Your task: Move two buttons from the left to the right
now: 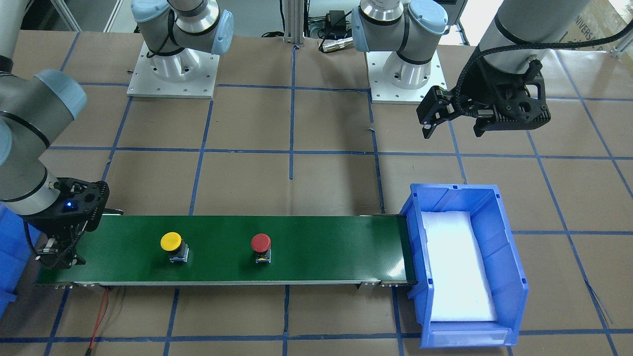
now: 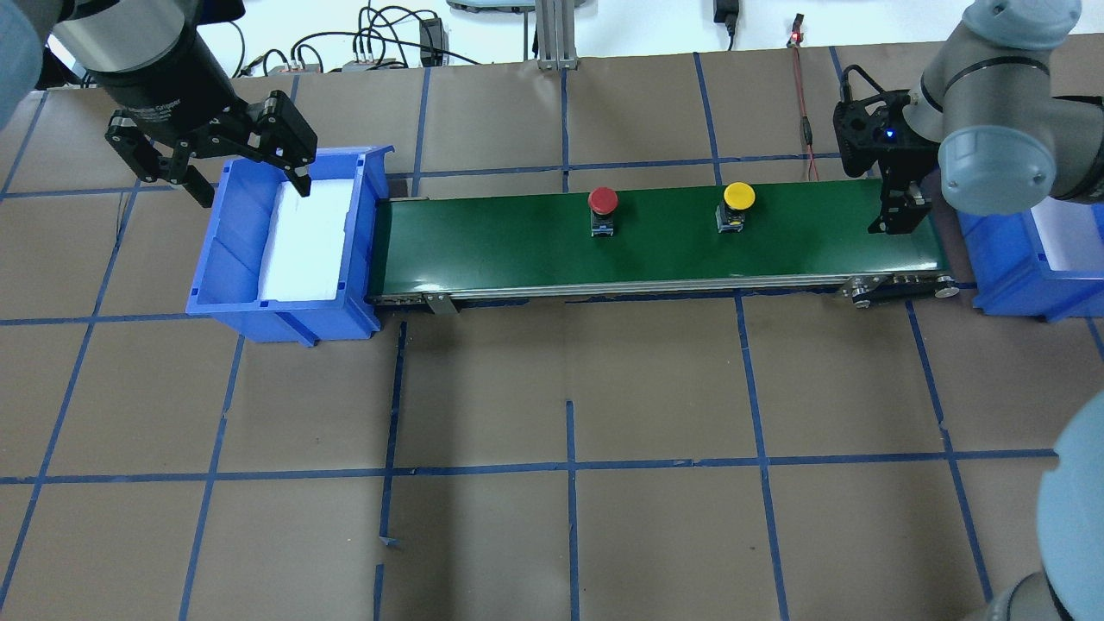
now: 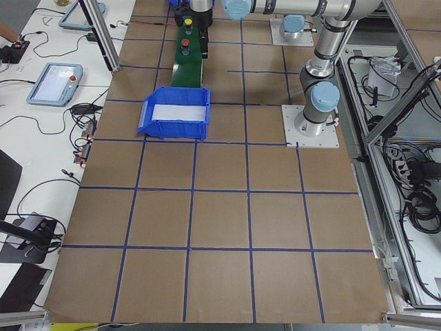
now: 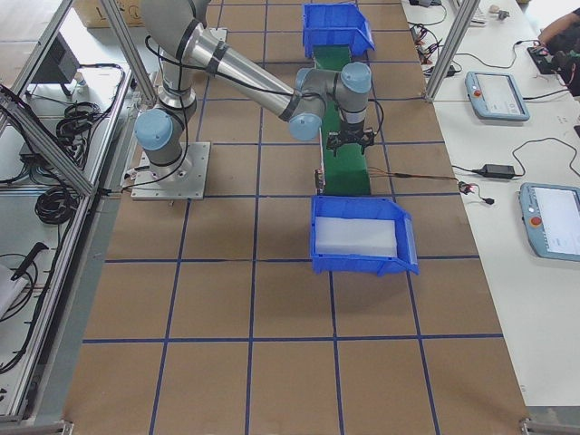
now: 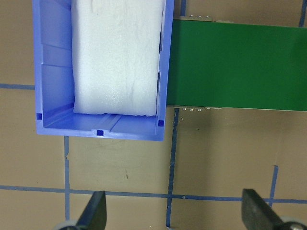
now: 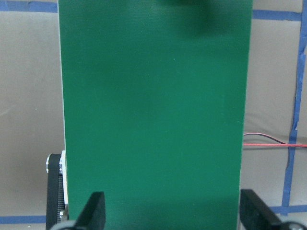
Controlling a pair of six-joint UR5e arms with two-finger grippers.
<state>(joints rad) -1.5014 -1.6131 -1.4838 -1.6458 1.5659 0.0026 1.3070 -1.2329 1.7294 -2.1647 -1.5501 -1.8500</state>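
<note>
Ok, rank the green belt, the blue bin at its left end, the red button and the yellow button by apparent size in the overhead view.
1. Green belt, largest.
2. Blue bin.
3. Red button and yellow button: tied, they look alike in size.

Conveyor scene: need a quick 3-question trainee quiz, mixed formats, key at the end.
1. True or false: the red button and the yellow button both stand on the green belt.
2. Which button is nearer the right gripper? A. red B. yellow
3. Fill in: the left gripper is ___ and holds nothing.

Key: 1 true; 2 B; 3 open.
</note>
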